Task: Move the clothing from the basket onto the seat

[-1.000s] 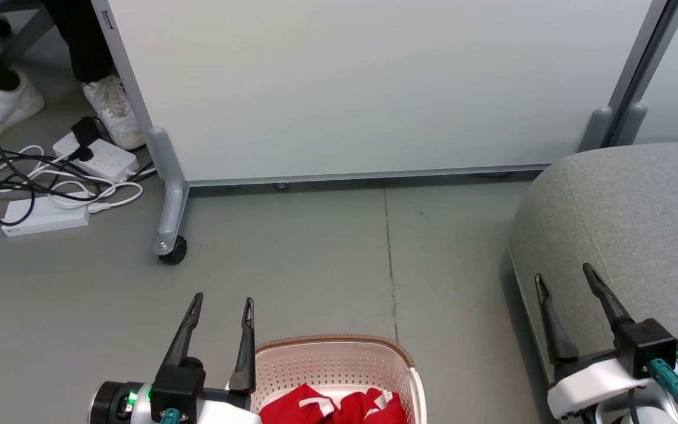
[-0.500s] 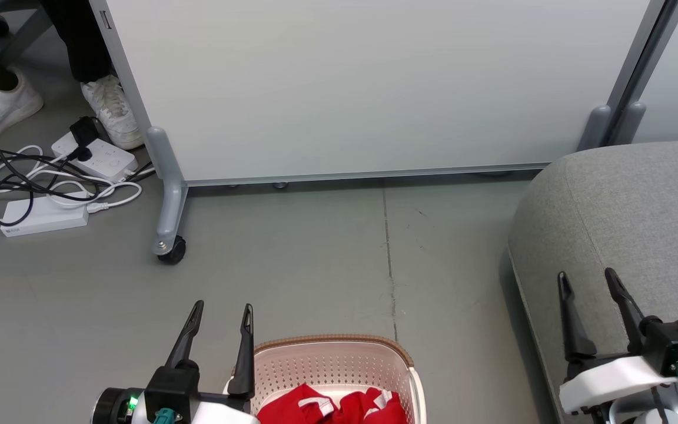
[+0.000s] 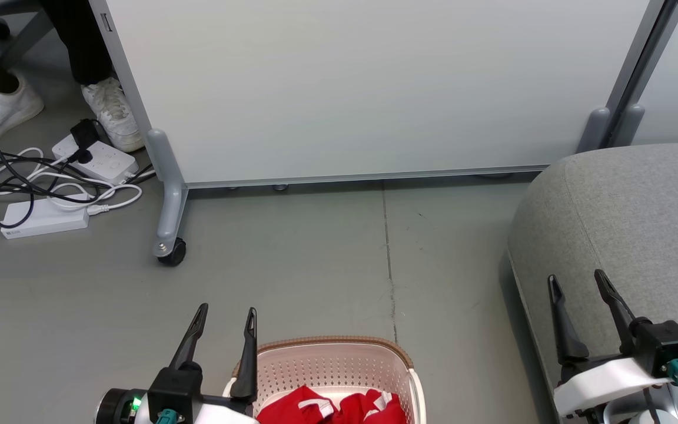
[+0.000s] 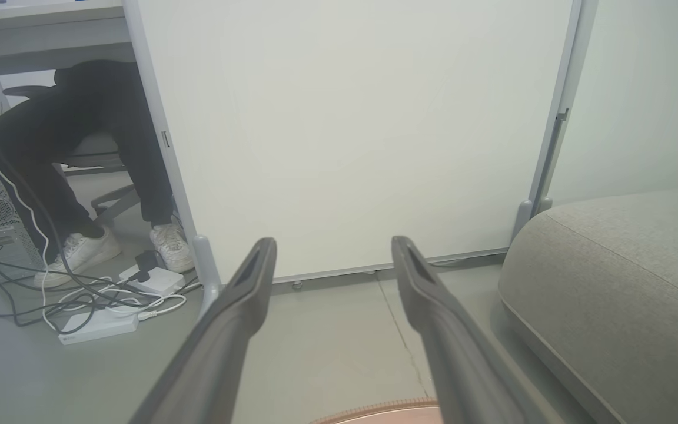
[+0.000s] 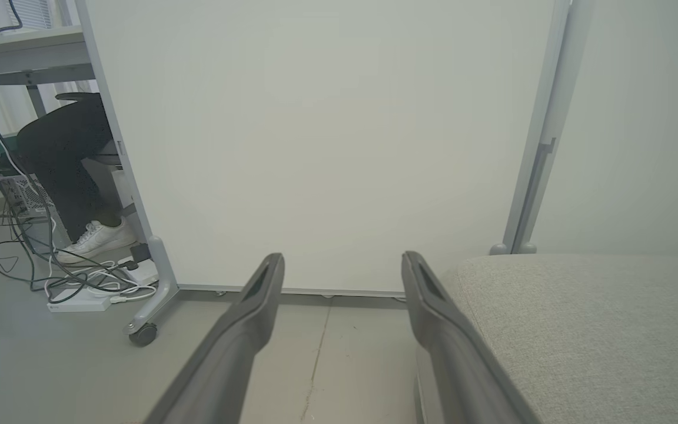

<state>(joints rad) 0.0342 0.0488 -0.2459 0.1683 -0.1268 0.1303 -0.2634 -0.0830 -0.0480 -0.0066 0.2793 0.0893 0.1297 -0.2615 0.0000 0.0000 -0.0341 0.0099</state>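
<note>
Surface: a smooth grey floor point(image 3: 315, 247), with one thin seam running away from the cream-white perforated plastic basket with a brown woven-look rim point(image 3: 330, 343). The basket stands at the near edge of the head view.

Far left of the basket and beyond it: a person's white lace-up shoes point(image 3: 112, 112) under dark trouser legs. Next to them, black and white cables tangle around flat white power strips point(image 3: 45, 215) on the floor.

Beyond the basket: a wide white partition panel in a grey frame point(image 3: 345, 88). Its left leg ends in a black castor point(image 3: 171, 253), beyond the basket's left side.

Just left of the basket: the left hand point(image 3: 227, 308), fingers apart and holding nothing, tips pointing toward the panel. Its inner finger crosses the basket's left rim in the head view; contact cannot be told.

Inside the basket: the bright red knit clothing with white trim bands point(image 3: 333, 409), bunched on the bottom. It lies just right of the left hand's wrist, nearer than the fingertips and untouched by them.

Right of the basket, across bare floor: the large grey fabric-upholstered seat with a rounded corner point(image 3: 639, 206).

Over the seat edge that faces the basket: the right hand point(image 3: 575, 275), fingers apart and holding nothing, well apart from the clothing.
</note>
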